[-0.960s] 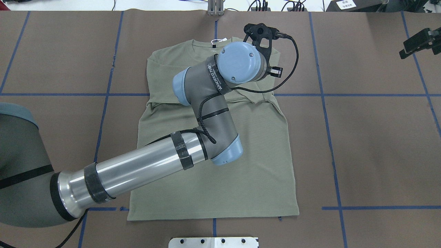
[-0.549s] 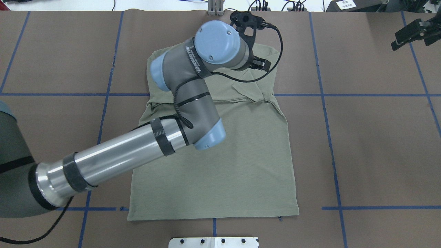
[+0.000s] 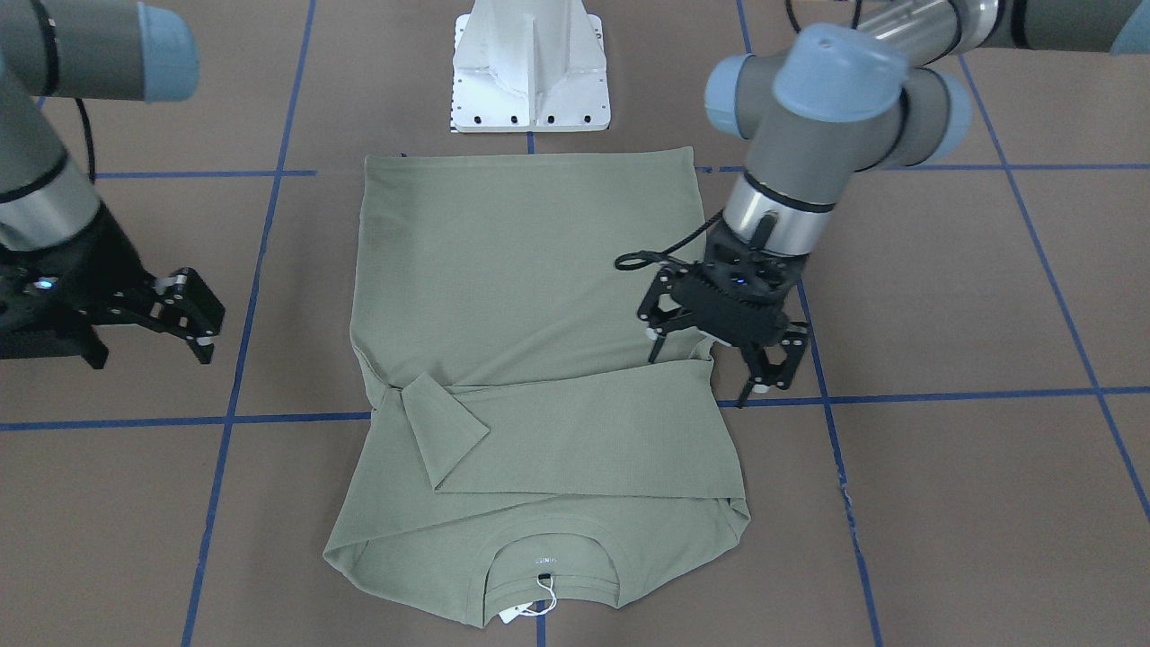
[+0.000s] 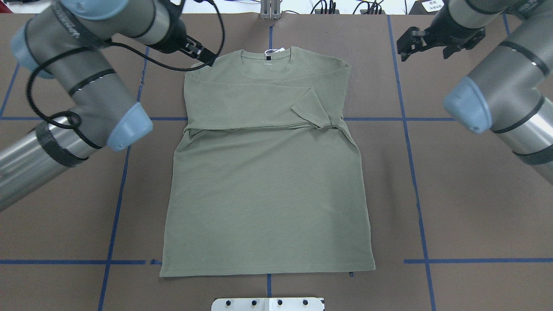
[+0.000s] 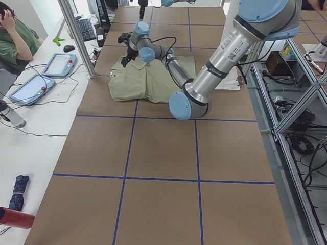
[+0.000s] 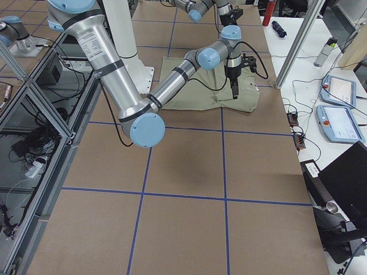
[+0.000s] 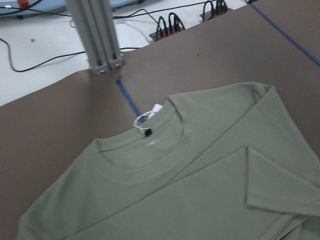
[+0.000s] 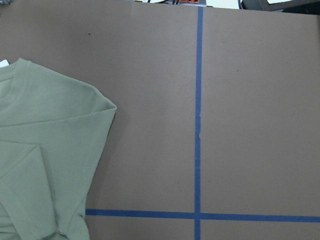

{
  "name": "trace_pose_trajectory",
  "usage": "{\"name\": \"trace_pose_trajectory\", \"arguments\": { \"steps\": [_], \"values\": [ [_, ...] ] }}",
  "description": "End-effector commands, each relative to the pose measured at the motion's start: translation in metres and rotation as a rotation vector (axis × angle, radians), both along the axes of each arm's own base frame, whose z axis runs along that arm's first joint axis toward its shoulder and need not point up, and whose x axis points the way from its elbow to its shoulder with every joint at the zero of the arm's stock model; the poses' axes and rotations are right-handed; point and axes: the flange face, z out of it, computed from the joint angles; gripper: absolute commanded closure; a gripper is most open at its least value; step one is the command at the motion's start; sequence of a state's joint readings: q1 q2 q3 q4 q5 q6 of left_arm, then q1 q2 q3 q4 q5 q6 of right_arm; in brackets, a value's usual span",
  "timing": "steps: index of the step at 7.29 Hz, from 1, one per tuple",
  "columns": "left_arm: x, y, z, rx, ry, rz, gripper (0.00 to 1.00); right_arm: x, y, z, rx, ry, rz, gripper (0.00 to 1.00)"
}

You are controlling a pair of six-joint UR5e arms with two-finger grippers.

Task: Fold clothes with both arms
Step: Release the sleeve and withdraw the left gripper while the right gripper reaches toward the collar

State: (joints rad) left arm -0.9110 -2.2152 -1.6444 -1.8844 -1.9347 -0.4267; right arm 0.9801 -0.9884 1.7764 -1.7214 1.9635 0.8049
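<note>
The sage-green shirt (image 4: 268,185) lies flat on the brown table, neck at the far edge, with both sleeves folded across the chest. Its white hang tag (image 4: 272,51) sits at the collar and also shows in the left wrist view (image 7: 152,111). My left gripper (image 3: 703,368) is open and empty, hovering at the shirt's shoulder corner on my left; it also shows in the overhead view (image 4: 203,54). My right gripper (image 3: 193,316) is open and empty, off the cloth beside the other shoulder, and also shows in the overhead view (image 4: 414,41). The right wrist view shows that shoulder (image 8: 50,130).
The white pedestal base (image 3: 530,72) stands at the shirt's hem side. Blue tape lines (image 4: 410,151) cross the brown table cover. An aluminium post (image 7: 95,35) and cables sit past the collar edge. An operators' bench with tablets (image 5: 51,66) runs along the far side.
My left arm has swung off the shirt's chest to the shoulder corner on my left, uncovering the folded sleeves. My right arm has come in from the far right toward the other shoulder.
</note>
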Motion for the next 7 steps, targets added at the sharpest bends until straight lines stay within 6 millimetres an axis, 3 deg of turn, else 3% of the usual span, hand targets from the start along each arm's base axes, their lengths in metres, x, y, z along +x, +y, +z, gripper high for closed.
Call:
{"name": "trace_pose_trajectory", "arguments": {
  "steps": [1,2,3,5,7],
  "values": [
    [-0.093,-0.012,0.084,0.050,-0.085,0.028,0.00,-0.132,-0.014,-0.055,-0.011,0.074,0.079,0.04],
    [-0.126,-0.009,0.123,0.060,-0.085,-0.004,0.00,-0.190,-0.011,-0.072,-0.021,0.114,0.104,0.06],
    [-0.134,0.002,0.148,0.069,-0.041,0.032,0.00,-0.228,-0.004,-0.078,-0.006,0.148,0.118,0.07],
    [-0.138,0.009,0.156,0.059,-0.011,0.062,0.00,-0.289,0.002,-0.076,0.020,0.206,0.120,0.19],
    [-0.140,0.009,0.157,0.052,-0.009,0.056,0.00,-0.331,0.008,-0.063,0.048,0.253,0.101,0.24]
  ]
}}
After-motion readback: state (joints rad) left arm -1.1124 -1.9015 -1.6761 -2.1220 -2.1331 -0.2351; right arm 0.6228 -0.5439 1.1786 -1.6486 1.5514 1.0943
